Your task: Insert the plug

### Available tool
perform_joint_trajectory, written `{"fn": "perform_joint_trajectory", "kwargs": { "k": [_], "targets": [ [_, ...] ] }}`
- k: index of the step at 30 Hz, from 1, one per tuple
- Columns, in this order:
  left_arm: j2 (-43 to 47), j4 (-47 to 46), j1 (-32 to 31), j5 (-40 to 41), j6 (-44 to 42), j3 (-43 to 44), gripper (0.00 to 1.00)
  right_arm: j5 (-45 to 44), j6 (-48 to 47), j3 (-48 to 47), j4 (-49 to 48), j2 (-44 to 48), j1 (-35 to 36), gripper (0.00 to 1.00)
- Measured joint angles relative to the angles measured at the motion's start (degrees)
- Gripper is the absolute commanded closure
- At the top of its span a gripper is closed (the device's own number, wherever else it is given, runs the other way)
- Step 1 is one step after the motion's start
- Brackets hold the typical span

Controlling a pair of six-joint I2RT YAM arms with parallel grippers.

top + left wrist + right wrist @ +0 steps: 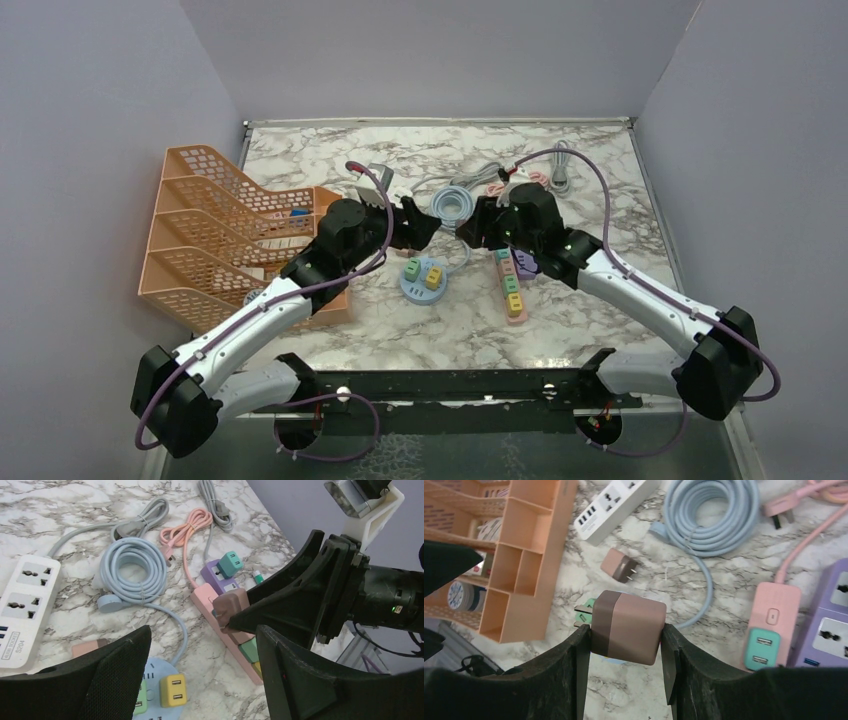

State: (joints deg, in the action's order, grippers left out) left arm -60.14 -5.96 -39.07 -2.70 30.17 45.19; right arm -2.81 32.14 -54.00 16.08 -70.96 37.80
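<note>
**Plug point(626, 620): brown cube adapter, riding in the right gripper point(625, 630)**

Location: hanging above the marble table point(300, 150), between the round blue socket hub point(420, 294) and the pink power strip point(774, 600), apparently touching neither.

Grip: being pinched across two opposite sides by the right gripper, closing part-way and pressing flat on the body. Sitting just beside the left gripper point(204, 635), spread wide and carrying nothing.

Appearance: showing as a squat, round-cornered block in two browns, with a darker band at the prong end and a paler, pinkish tone over the rest. Looking like matte plastic, probably stiff and light. Pointing its flat metal prongs point(581, 612) sideways toward the left gripper, not down at any socket.

Handling (judgement):
- Probably carrying and orienting ahead of insertion, not yet giving away the target socket.
- Needing the wrist turning until the prongs are facing the chosen slots squarely.
- Then lowering straight along the prong axis, never at a slant.
- Keeping the pinch centred, guarding against pivoting on meeting resistance.
- Possibly bringing in the free left gripper for pinning the socket body, guarding against sliding under the push.
- Steering clear of the teal adapter point(231, 563) already occupying the purple socket block point(212, 574) alongside the pink strip.
</note>
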Motion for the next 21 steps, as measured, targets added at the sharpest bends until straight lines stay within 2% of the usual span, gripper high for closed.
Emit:
{"fn": "perform_joint_trajectory", "kwargs": {
  "k": [11,21],
  "targets": [
    [-0.09,-4.59,0.0,-3.67,4.0,-3.85,0.26,12.2,-8.96,5.22,-14.6,1.97,0.98,0.68],
    [-2.51,-8.13,0.0,-4.92,9.46,-4.04,0.47,20.61,-18.69,8.07,-23.23,2.08,1.01,0.67]
  ]
}}
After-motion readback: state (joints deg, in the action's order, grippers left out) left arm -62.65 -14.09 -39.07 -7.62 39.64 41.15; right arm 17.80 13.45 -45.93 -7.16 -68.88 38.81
